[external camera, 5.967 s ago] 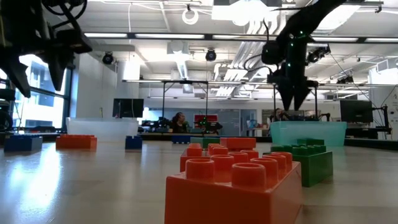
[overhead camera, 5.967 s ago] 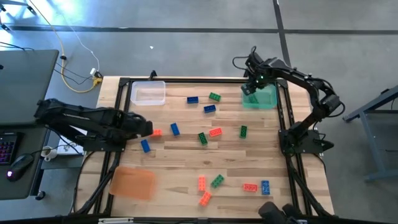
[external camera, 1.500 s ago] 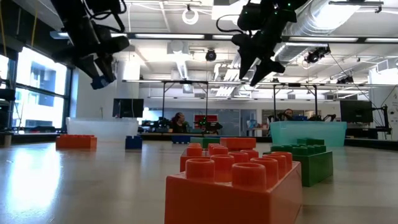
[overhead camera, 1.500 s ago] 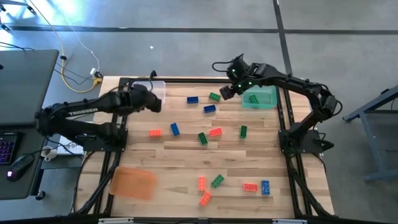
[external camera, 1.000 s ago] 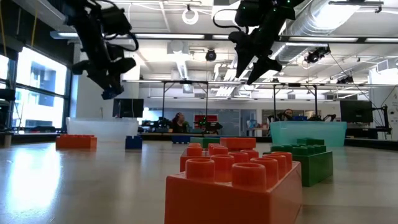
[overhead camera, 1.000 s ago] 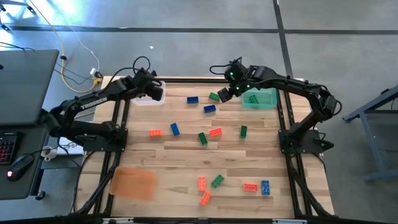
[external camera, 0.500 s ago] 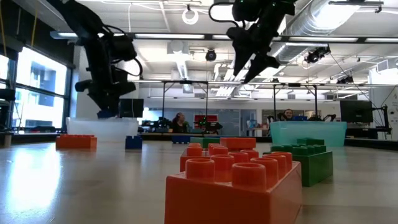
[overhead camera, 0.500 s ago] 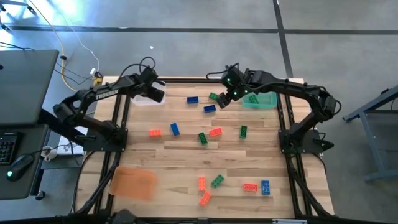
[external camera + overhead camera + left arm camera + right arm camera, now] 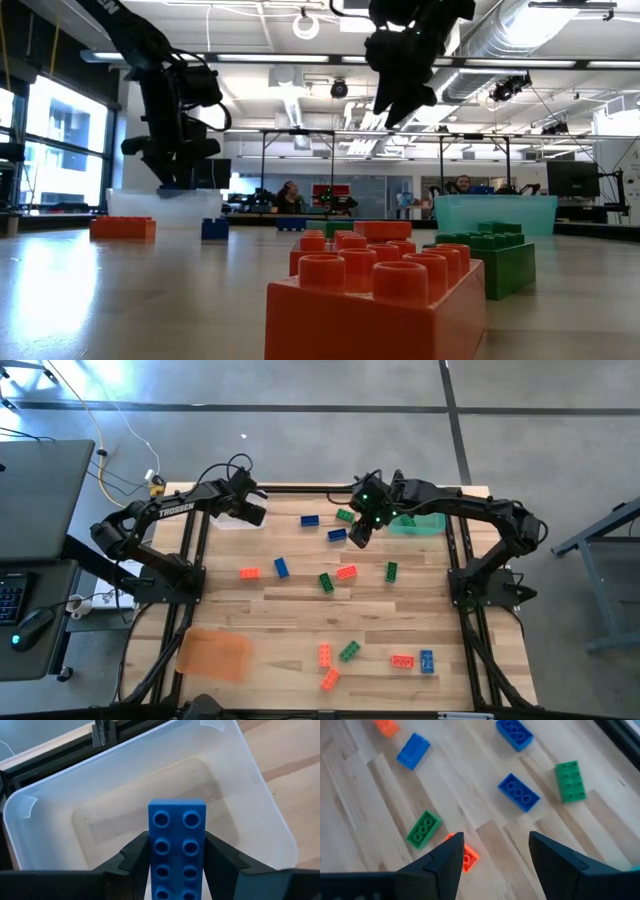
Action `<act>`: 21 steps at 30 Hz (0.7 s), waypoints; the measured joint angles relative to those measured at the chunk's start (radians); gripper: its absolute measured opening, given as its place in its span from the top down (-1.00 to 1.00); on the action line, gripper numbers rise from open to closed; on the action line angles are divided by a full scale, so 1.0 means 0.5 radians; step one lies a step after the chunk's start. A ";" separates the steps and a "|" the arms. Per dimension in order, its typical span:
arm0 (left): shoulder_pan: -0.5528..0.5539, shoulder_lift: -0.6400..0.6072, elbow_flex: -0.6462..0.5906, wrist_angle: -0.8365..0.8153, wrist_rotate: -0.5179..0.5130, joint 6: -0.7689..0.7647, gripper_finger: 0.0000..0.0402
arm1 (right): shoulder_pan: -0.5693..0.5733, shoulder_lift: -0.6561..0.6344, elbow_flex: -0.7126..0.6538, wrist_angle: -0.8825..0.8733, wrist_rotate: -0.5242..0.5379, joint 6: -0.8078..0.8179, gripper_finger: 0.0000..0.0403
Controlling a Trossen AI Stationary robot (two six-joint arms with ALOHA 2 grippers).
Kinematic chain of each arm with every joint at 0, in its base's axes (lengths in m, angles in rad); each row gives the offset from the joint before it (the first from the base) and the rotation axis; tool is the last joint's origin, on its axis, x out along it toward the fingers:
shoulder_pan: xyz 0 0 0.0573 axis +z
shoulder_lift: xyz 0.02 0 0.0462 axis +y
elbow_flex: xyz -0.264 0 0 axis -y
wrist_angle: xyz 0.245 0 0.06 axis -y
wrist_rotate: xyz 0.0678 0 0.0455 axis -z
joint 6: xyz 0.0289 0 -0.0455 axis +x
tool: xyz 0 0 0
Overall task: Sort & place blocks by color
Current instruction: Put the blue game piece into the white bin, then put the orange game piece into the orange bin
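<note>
My left gripper (image 9: 252, 513) hangs over the clear tray (image 9: 250, 785) at the table's far left, shut on a blue block (image 9: 176, 845). My right gripper (image 9: 357, 536) is open above the table's far middle, with nothing between its fingers (image 9: 492, 865). Under it lie a blue block (image 9: 337, 534) and a green block (image 9: 345, 515). More blocks lie flat on the wood: blue (image 9: 310, 520), blue (image 9: 281, 568), orange (image 9: 249, 573), orange (image 9: 347, 572), green (image 9: 325, 582), green (image 9: 391, 571), and several near the front edge (image 9: 350, 651). My left gripper pinches the blue block by its two long sides (image 9: 152, 855) between its two fingers. The fingers slant down from above and run along the block's length. The block juts out past the fingertips, its studded face toward the wrist camera, over the tray's floor.
A green tray (image 9: 424, 523) stands at the far right with a green block in it. An orange tray (image 9: 213, 654) lies at the near left. A dark frame (image 9: 300, 488) rims the table. In the low view, big orange and green blocks (image 9: 375, 300) stand close to the camera.
My left gripper has picked the blue block up off the table and carried it toward the far edge, and now hangs low over the clear tray. My right gripper has moved from over the green tray toward the table's left and near side, rolling about its own axis, still open.
</note>
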 joint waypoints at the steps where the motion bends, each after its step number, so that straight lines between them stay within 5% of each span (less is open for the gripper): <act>1: 0.000 0.000 0.000 -0.003 0.007 0.001 0.32 | 0.013 0.000 0.000 0.000 0.000 -0.013 -0.05; 14: 0.000 -0.002 0.000 -0.021 0.112 0.069 -0.09 | 0.159 0.150 0.000 -0.017 -0.052 -0.185 -0.05; 21: 0.000 -0.015 0.000 -0.029 0.260 0.124 -0.14 | 0.244 0.225 0.000 -0.062 -0.029 -0.437 -0.05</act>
